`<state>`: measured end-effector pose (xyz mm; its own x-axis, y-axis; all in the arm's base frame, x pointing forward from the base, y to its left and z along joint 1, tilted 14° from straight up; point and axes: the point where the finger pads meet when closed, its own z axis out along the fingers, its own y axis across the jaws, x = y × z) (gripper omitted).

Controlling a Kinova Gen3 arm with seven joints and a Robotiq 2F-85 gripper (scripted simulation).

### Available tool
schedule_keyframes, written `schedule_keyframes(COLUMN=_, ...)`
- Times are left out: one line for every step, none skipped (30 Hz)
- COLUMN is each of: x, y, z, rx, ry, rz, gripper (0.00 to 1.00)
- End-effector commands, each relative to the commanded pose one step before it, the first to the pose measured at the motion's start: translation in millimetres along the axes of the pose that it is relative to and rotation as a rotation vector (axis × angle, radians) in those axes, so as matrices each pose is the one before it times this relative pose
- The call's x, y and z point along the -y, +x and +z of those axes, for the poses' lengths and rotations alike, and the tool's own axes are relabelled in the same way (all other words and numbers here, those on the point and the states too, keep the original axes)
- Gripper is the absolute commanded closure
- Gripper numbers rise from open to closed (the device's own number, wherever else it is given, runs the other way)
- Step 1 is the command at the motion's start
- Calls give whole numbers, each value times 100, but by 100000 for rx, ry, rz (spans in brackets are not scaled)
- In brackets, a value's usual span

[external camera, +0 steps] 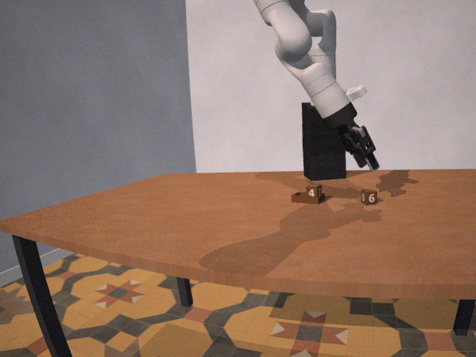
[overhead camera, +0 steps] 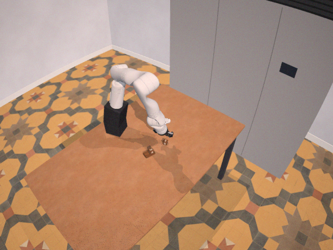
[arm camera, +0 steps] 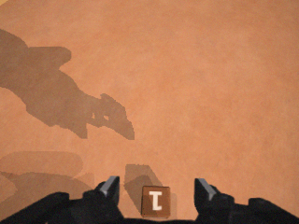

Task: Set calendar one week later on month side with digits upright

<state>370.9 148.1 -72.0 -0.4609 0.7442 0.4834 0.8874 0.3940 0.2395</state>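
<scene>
The brown tray (overhead camera: 146, 154) (external camera: 301, 198) lies flat on the table. One cube (overhead camera: 151, 151) (external camera: 313, 191) stands in the tray's right part in the exterior view, showing an upright 4 and part of another digit; the tray's left part is empty. The other cube (overhead camera: 164, 141) (external camera: 369, 197) (arm camera: 155, 202) rests on the table to the right of the tray, showing 0 and 6 on its sides in the exterior view and a 1 on top in the wrist view. My gripper (overhead camera: 170, 134) (external camera: 369, 167) (arm camera: 156, 189) is open and empty, tilted, above this loose cube. The month's name is not legible.
The table (overhead camera: 107, 183) (external camera: 192, 230) carries the tray and loose cube a short gap apart. The black pedestal (overhead camera: 115, 119) (external camera: 324, 149) of the arm stands behind them in the exterior view. A grey cabinet (overhead camera: 236, 67) stands beyond the table's edge.
</scene>
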Motion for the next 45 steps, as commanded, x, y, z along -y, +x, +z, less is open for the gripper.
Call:
schedule_keyframes(x=-58, y=19, z=-55, rx=129, ry=-87, rz=-125, gripper=33)
schedule_keyframes(x=0, y=1, z=7, rx=67, ry=4, rz=4, gripper=33)
schedule_keyframes(x=-1, y=2, z=9, rx=96, ry=6, rz=6, gripper=33)
schedule_keyframes(x=0, y=0, z=0, rx=0, ry=0, rz=0, gripper=33)
schedule_keyframes(x=0, y=0, z=0, rx=0, ry=0, rz=0, gripper=33)
schedule_keyframes(x=-1, y=3, z=13, rx=130, ry=8, rz=8, gripper=33)
schedule_keyframes(x=-1, y=3, z=16, rx=166, ry=10, rz=11, gripper=33)
schedule_keyframes(x=-1, y=4, z=19, rx=205, ry=13, rz=13, gripper=33)
schedule_keyframes(x=-1, y=5, z=23, rx=246, ry=15, rz=15, gripper=33)
schedule_keyframes(x=-1, y=6, z=26, rx=288, ry=17, rz=18, gripper=33)
schedule_keyframes(x=-1, y=7, z=29, rx=331, ry=19, rz=20, gripper=33)
schedule_keyframes(x=-2, y=8, z=32, rx=375, ry=21, rz=22, gripper=33)
schedule_keyframes(x=-2, y=9, z=34, rx=419, ry=23, rz=23, gripper=33)
schedule_keyframes(x=-2, y=10, z=36, rx=463, ry=25, rz=25, gripper=33)
schedule_keyframes(x=-1, y=11, z=38, rx=505, ry=26, rz=26, gripper=33)
schedule_keyframes(x=-1, y=12, z=38, rx=547, ry=27, rz=27, gripper=33)
schedule_keyframes(x=-1, y=13, z=39, rx=586, ry=28, rz=27, gripper=33)
schedule_keyframes(x=-1, y=13, z=38, rx=624, ry=28, rz=27, gripper=33)
schedule_keyframes(x=-1, y=14, z=37, rx=660, ry=28, rz=26, gripper=33)
schedule_keyframes(x=0, y=14, z=35, rx=694, ry=27, rz=25, gripper=33)
schedule_keyframes(x=0, y=0, z=0, rx=0, ry=0, rz=0, gripper=33)
schedule_keyframes(x=0, y=0, z=0, rx=0, ry=0, rz=0, gripper=33)
schedule_keyframes(x=0, y=15, z=33, rx=724, ry=26, rz=24, gripper=33)
schedule_keyframes(x=0, y=15, z=30, rx=752, ry=24, rz=22, gripper=33)
schedule_keyframes(x=0, y=15, z=26, rx=776, ry=22, rz=20, gripper=33)
schedule_keyframes(x=1, y=15, z=22, rx=797, ry=19, rz=17, gripper=33)
schedule_keyframes(x=1, y=14, z=18, rx=815, ry=16, rz=14, gripper=33)
schedule_keyframes(x=1, y=14, z=13, rx=828, ry=13, rz=11, gripper=33)
schedule_keyframes(x=2, y=13, z=8, rx=838, ry=9, rz=8, gripper=33)
schedule_keyframes(x=2, y=12, z=3, rx=844, ry=5, rz=4, gripper=33)
schedule_keyframes(x=2, y=11, z=-3, rx=846, ry=1, rz=1, gripper=33)
schedule_keyframes(x=2, y=9, z=-8, rx=844, ry=-3, rz=-2, gripper=33)
schedule_keyframes(x=2, y=8, z=-13, rx=838, ry=-8, rz=-6, gripper=33)
schedule_keyframes(x=2, y=6, z=-17, rx=828, ry=-12, rz=-9, gripper=33)
schedule_keyframes(x=2, y=5, z=-22, rx=814, ry=-16, rz=-12, gripper=33)
schedule_keyframes(x=2, y=3, z=-25, rx=796, ry=-20, rz=-15, gripper=33)
schedule_keyframes(x=2, y=1, z=-29, rx=774, ry=-23, rz=-17, gripper=33)
schedule_keyframes(x=0, y=0, z=0, rx=0, ry=0, rz=0, gripper=33)
schedule_keyframes(x=0, y=0, z=0, rx=0, ry=0, rz=0, gripper=33)
schedule_keyframes(x=1, y=0, z=-32, rx=749, ry=-26, rz=-19, gripper=33)
schedule_keyframes(x=1, y=-2, z=-34, rx=720, ry=-29, rz=-21, gripper=33)
schedule_keyframes(x=1, y=-3, z=-36, rx=688, ry=-31, rz=-22, gripper=33)
schedule_keyframes(x=1, y=-4, z=-37, rx=653, ry=-33, rz=-22, gripper=33)
schedule_keyframes(x=0, y=-5, z=-37, rx=616, ry=-34, rz=-23, gripper=33)
schedule_keyframes(x=0, y=-6, z=-37, rx=576, ry=-34, rz=-23, gripper=33)
